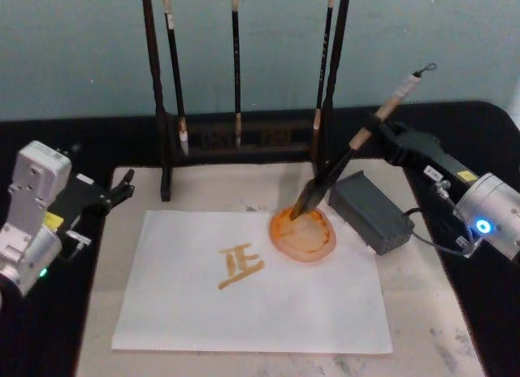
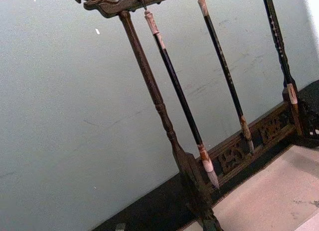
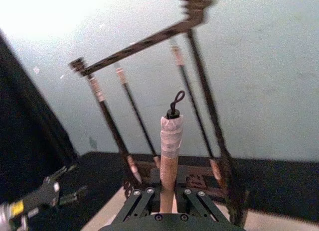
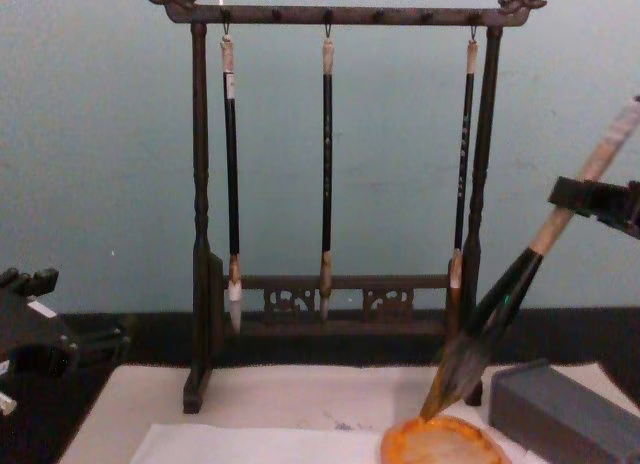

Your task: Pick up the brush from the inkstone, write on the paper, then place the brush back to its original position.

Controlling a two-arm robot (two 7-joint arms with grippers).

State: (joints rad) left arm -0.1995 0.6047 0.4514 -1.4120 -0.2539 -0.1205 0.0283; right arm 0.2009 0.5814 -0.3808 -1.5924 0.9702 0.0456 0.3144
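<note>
The brush (image 1: 341, 166) leans steeply, its bushy dark tip resting in the inkstone (image 1: 321, 247), a round orange-stained dish at the paper's far right corner. My right gripper (image 1: 375, 132) is shut on the pale upper handle, above and to the right of the dish. In the right wrist view the handle (image 3: 169, 156) rises between the fingers (image 3: 144, 198). From the chest the tip (image 4: 455, 369) touches the dish (image 4: 440, 446). The white paper (image 1: 244, 312) lies flat and bears an orange character. My left gripper (image 1: 123, 186) is parked open beside the mat's left edge.
A dark wooden rack (image 1: 244, 137) with three thin hanging brushes stands behind the paper. A grey block (image 1: 370, 210) sits just right of the dish. The beige mat (image 1: 422, 312) lies under everything, on a black table.
</note>
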